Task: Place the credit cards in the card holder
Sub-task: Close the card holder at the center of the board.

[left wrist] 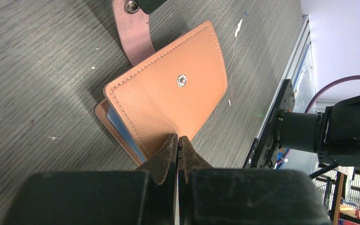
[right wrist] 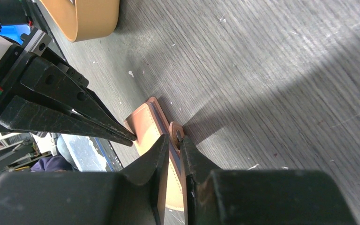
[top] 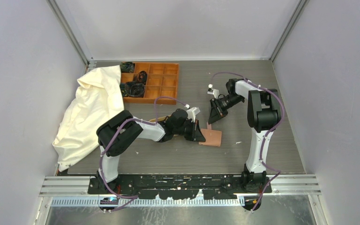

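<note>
Left gripper (left wrist: 178, 139) pinched shut on card holder (left wrist: 168, 98) cover edge; right gripper (right wrist: 173, 143) narrowly clamping its snap strap (right wrist: 175, 132); left wrist view alone shows pale-blue credit card (left wrist: 121, 129) tucked inside.

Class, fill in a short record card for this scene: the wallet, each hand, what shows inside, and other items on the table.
holder: reddish-brown leather card holder on grey table, cover ajar
left hand: shut on cover's edge
right hand: shut on snap strap
inside: pale blue card, edge showing
also there: orange compartment box, cream cloth
</note>
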`<state>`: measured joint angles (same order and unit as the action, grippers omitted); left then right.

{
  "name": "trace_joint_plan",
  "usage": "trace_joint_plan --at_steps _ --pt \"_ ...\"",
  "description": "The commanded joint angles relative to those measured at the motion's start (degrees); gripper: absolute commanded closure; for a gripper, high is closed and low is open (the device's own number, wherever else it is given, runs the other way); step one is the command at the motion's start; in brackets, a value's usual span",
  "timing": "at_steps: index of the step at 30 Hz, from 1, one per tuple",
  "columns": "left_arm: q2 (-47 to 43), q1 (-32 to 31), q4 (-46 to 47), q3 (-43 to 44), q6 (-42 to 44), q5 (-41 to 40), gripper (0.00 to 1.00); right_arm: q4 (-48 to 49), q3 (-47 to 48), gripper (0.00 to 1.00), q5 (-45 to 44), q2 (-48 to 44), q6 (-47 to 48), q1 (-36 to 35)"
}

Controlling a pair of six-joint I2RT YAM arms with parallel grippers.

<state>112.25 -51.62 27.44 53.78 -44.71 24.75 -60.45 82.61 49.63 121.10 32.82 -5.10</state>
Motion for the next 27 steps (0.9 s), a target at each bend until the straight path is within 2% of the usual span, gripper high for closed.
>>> trace_joint_plan --at_steps 1,16,19,24,27 --pt "2.3 0.1 -3.2 0.8 1.3 -2.3 1.00 -0.7 1.2 0.79 2.0 -3.4 -0.4 0.2" --pt "2.5 0.1 -3.3 1.0 1.3 -2.1 1.00 3.1 -0.4 0.82 1.9 -3.0 -3.9 0.2" --pt "2.4 0.1 -3.3 0.9 1.3 -2.2 1.00 3.3 -0.7 0.86 1.5 -3.4 -3.9 0.2" --pt "2.2 0.1 -3.1 0.7 1.1 -2.1 1.00 2.3 -1.8 0.98 0.3 -6.1 -0.7 0.2" --pt "2.2 0.1 -2.5 0.5 0.7 -1.9 1.00 3.3 -4.6 0.99 -0.1 -10.1 2.3 0.3"
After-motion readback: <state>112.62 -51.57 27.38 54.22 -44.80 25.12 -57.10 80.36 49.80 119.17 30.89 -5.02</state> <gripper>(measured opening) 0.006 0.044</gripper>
